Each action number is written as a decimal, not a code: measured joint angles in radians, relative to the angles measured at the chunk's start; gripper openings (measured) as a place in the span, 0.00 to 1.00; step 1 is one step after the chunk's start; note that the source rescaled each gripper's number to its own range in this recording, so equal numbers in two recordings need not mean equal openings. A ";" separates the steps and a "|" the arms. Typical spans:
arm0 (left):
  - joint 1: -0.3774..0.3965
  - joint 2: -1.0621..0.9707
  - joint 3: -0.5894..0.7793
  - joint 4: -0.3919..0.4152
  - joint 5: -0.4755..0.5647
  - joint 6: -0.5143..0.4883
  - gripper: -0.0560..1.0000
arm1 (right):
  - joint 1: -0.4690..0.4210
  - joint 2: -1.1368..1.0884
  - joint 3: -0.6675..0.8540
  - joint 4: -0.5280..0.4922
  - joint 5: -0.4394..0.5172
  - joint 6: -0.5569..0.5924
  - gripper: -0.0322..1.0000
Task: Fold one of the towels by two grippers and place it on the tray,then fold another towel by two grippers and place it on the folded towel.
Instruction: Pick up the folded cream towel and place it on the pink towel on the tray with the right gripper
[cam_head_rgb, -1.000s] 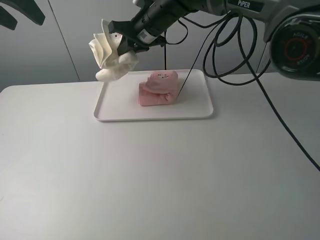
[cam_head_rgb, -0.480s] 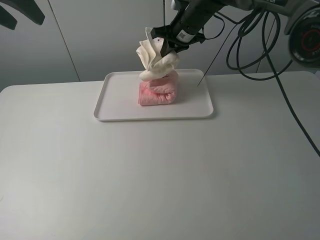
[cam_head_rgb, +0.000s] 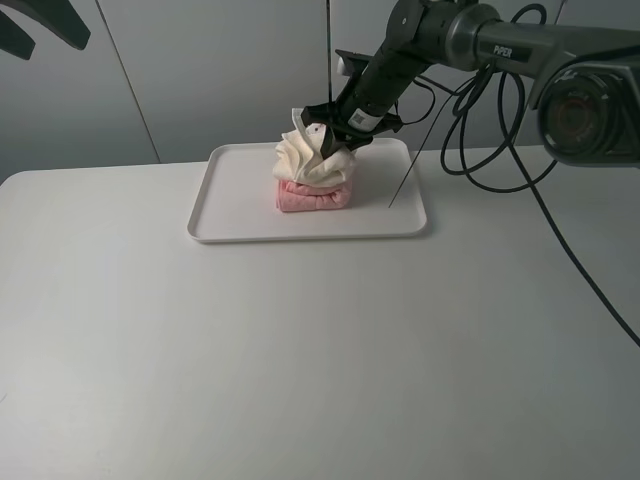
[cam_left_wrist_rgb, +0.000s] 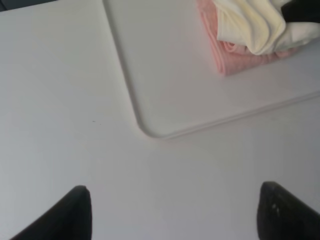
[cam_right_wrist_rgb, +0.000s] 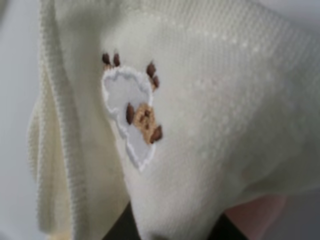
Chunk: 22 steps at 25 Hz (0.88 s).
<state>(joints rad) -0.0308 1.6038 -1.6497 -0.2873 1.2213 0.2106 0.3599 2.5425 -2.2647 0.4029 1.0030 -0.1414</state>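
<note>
right gripper (cam_head_rgb: 335, 130) clamped on the bunched cream towel (cam_head_rgb: 312, 158), which rested on top of the folded pink towel (cam_head_rgb: 312, 197) in the white tray (cam_head_rgb: 230, 205), left gripper (cam_left_wrist_rgb: 172, 212) spread wide above the table (cam_head_rgb: 300, 350), holding nothing

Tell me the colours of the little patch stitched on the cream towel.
White with brown and tan details on the patch; the right wrist view shows it best.

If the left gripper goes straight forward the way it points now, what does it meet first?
Probably the bare table first. The left gripper is open with nothing between its fingers, and the left wrist view shows only tabletop just ahead, then the rim of the tray and the towels beyond it. Its height is unclear, so this is a guess.
</note>
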 joint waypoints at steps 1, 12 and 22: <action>0.000 0.000 0.000 0.000 0.000 0.000 0.87 | 0.000 0.004 0.000 0.000 -0.008 0.000 0.19; 0.000 0.000 0.000 -0.002 0.000 0.000 0.87 | 0.007 0.014 0.000 -0.026 -0.072 0.011 0.91; 0.000 -0.009 0.000 -0.002 0.000 0.020 0.87 | 0.046 0.002 0.000 -0.099 -0.054 0.007 1.00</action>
<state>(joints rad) -0.0308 1.5952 -1.6497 -0.2894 1.2213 0.2309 0.4064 2.5446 -2.2647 0.3037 0.9487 -0.1342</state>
